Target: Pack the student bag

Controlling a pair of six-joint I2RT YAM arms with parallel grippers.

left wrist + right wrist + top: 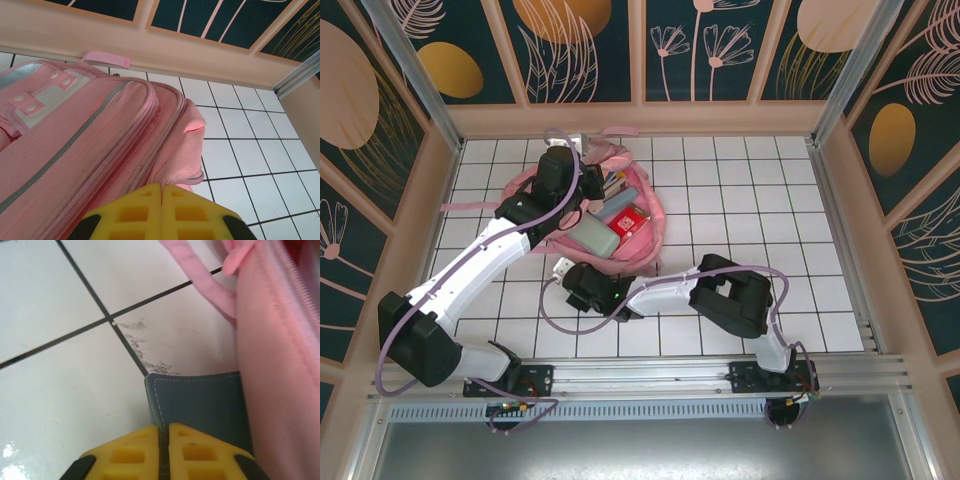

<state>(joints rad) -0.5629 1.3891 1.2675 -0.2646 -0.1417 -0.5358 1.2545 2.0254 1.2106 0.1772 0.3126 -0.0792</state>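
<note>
Your student bag (650,243) sat on the desk (760,200) toward the back left, mouth open. A teal pouch (595,237) and a red thing (633,220) were already in it, so I'd say you were mid-packing, with the bag not zipped yet.

Your left claw (162,188) was clenched at the bag's far side, and it looked nipped onto the pink hem, like it was holding the opening up. Your right claw (163,429) was clenched too, down low at the bag's near edge. A flat blue-grey stitched cover (200,400) lay right at its tips, touching the bag's side. I couldn't tell if the claw actually had hold of it.

If that cover was next, you'd need a proper grip on its edge. Then lift it over the rim while the left kept the mouth open.
</note>
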